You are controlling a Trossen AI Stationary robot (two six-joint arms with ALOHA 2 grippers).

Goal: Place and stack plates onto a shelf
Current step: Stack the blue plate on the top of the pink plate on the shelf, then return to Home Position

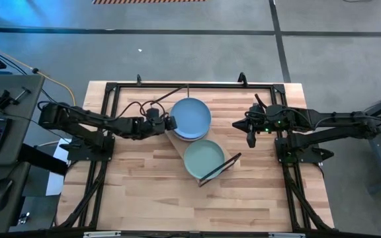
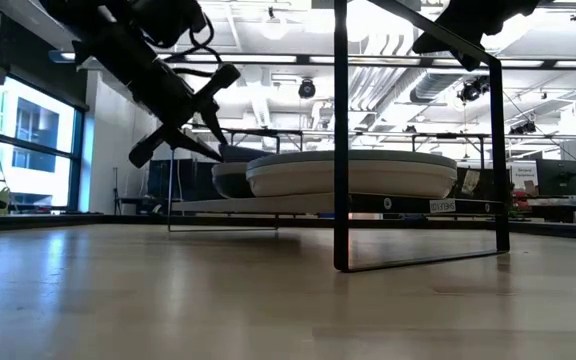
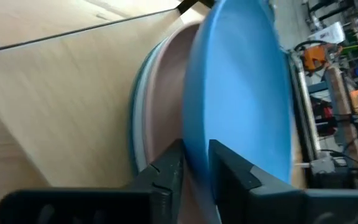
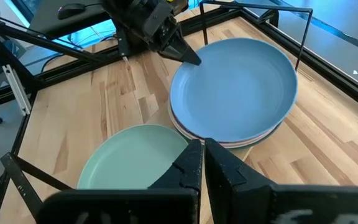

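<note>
The light blue plate [image 1: 190,117] tops a stack at one end of the shelf [image 1: 177,143], over a pink plate [image 3: 166,93] and paler rims beneath. A mint plate [image 1: 204,159] lies on the shelf's other end, just beside the stack. The left gripper [image 1: 170,122] is clamped on the blue plate's rim, one finger above and one below, jaws only narrowly apart. The right gripper [image 1: 251,140] hangs over the tabletop [image 1: 137,192] across the shelf from the left one, fingers [image 4: 191,165] nearly together, holding nothing. No writing is readable.
</note>
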